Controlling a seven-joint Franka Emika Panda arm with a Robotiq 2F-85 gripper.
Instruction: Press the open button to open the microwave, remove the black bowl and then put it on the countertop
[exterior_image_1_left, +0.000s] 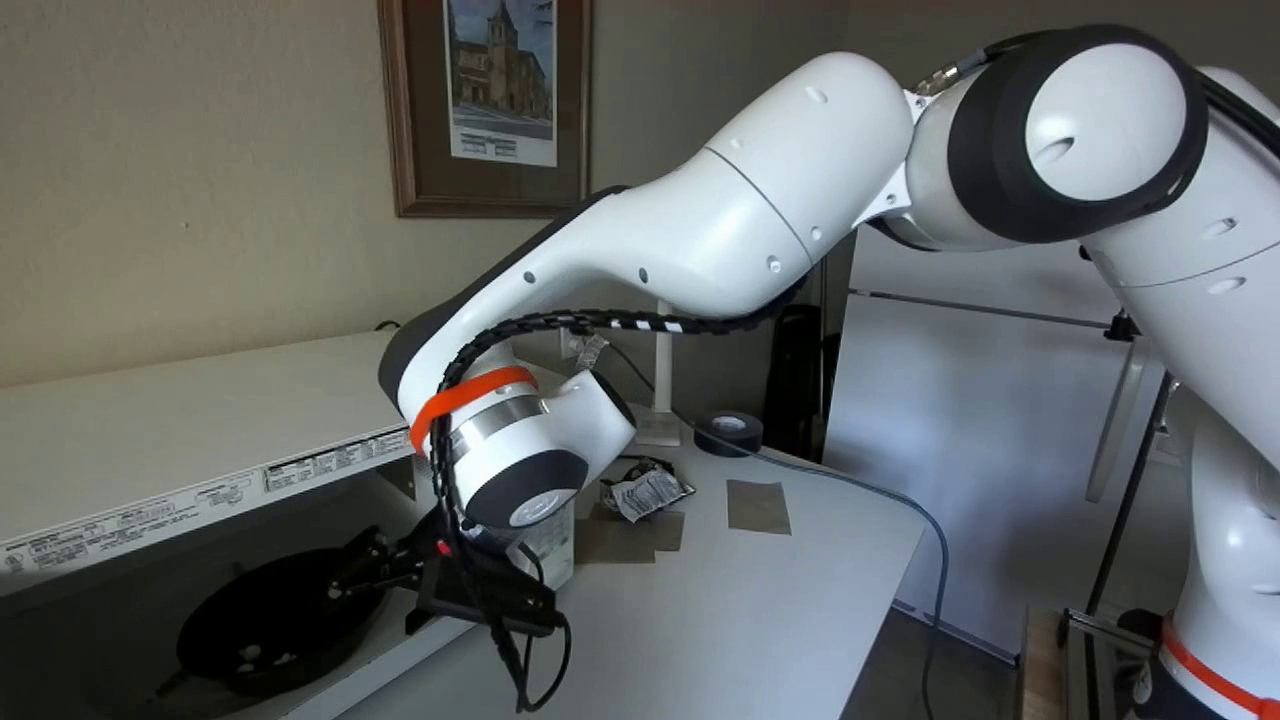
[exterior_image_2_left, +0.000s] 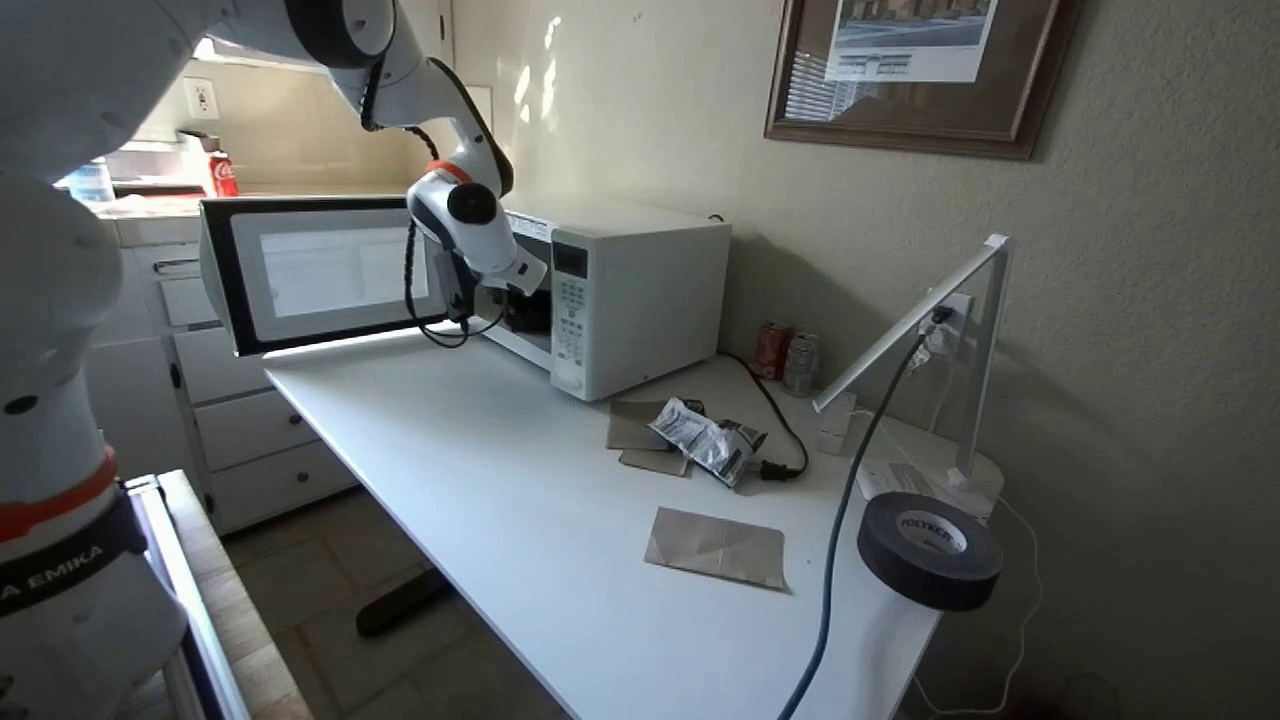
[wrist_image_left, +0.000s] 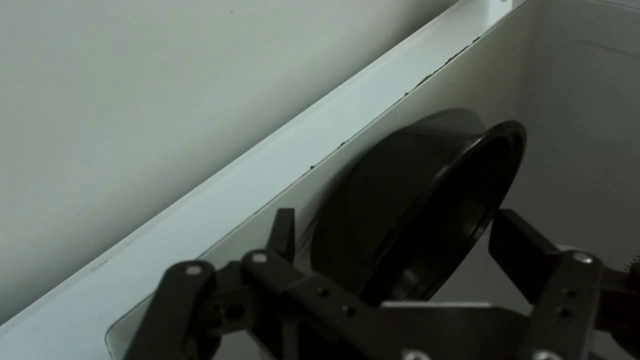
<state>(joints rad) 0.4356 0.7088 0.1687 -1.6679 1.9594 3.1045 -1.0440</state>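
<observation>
Black, round, glossy bowl (wrist_image_left: 415, 210) ahead of the dark, jointed two-finger claw (wrist_image_left: 394, 220). The flat black fingers (wrist_image_left: 517, 255) are spread apart, gripping nothing, with the bowl's near edge seen between them, presumably so that closing would pinch its wall; whether either finger touches it cannot be told. Around the claw's front, the large, white, boxy microwave oven (exterior_image_2_left: 655, 310) holds the bowl inside. Beside the claw in an exterior view, the wide, black-edged door (exterior_image_2_left: 335, 265) stands swung out, giving a way in. Below the claw, the smooth white surface (exterior_image_2_left: 540, 500) carries the oven and probably awaits the bowl.
</observation>
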